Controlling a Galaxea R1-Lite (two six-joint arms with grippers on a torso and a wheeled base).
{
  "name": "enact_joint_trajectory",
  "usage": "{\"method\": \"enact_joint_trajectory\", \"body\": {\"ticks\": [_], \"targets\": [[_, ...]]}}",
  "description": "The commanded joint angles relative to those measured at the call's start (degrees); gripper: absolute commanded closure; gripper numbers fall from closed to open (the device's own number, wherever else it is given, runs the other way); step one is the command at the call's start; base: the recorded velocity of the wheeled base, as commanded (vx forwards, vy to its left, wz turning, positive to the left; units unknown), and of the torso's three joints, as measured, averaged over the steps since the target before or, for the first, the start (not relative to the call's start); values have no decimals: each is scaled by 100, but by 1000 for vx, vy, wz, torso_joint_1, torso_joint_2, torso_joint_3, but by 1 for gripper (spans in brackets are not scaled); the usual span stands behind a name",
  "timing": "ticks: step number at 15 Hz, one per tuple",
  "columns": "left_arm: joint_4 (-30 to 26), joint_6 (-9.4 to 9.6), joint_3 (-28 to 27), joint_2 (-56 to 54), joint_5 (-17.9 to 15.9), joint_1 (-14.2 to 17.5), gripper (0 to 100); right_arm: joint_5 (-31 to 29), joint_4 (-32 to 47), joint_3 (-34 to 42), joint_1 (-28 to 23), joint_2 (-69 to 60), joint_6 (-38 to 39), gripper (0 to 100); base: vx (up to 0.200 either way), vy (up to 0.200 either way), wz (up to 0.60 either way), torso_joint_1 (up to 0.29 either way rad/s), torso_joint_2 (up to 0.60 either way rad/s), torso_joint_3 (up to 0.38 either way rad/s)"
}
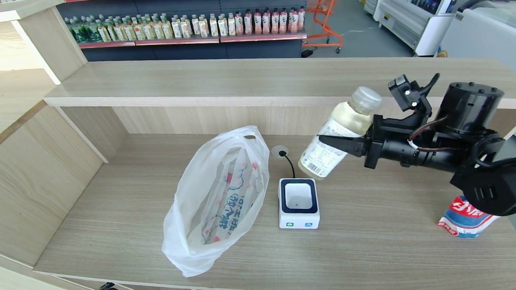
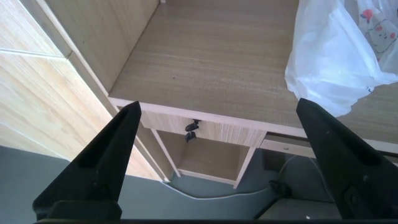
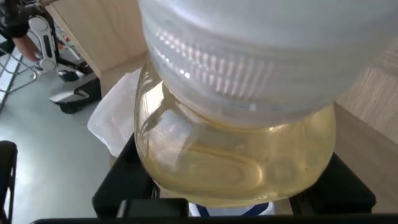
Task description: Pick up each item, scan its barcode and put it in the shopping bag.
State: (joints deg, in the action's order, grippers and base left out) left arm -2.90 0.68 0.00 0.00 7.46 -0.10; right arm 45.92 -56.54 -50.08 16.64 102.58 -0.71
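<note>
My right gripper (image 1: 341, 144) is shut on a bottle of pale yellow drink (image 1: 337, 136) with a white label and clear cap, held tilted just above and behind the white barcode scanner (image 1: 298, 203). The bottle's barcode end points down toward the scanner. Close up in the right wrist view, the bottle (image 3: 236, 143) sits between the gripper's jaws. A white plastic shopping bag (image 1: 219, 195) lies open left of the scanner. My left gripper (image 2: 217, 162) hangs open past the counter's front edge, near the bag (image 2: 339, 56).
A red, white and blue packet (image 1: 464, 219) lies at the right edge of the counter (image 1: 373, 244), partly under my right arm. The scanner's cable (image 1: 288, 161) runs to a port at the back wall. A raised shelf (image 1: 238, 79) borders the far side.
</note>
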Motion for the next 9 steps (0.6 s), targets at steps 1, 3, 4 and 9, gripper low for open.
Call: {"method": "enact_joint_trajectory", "body": {"ticks": [1,3,4,9], "targets": [[0,2,0,0,1,1,0,-294,407,543,-20,-722,563,100,0,0,0,0,0,0],[0,2,0,9,1,1,0,-400,785,842,-56,-977,844,100,0,0,0,0,0,0],[0,2,0,9,1,1,0,-409,811,947,-47,-1083,1064,100,0,0,0,0,0,0],[0,-7,0,9,1,1,0,-417,820,1290,-38,-1452,1301,100,0,0,0,0,0,0]]}}
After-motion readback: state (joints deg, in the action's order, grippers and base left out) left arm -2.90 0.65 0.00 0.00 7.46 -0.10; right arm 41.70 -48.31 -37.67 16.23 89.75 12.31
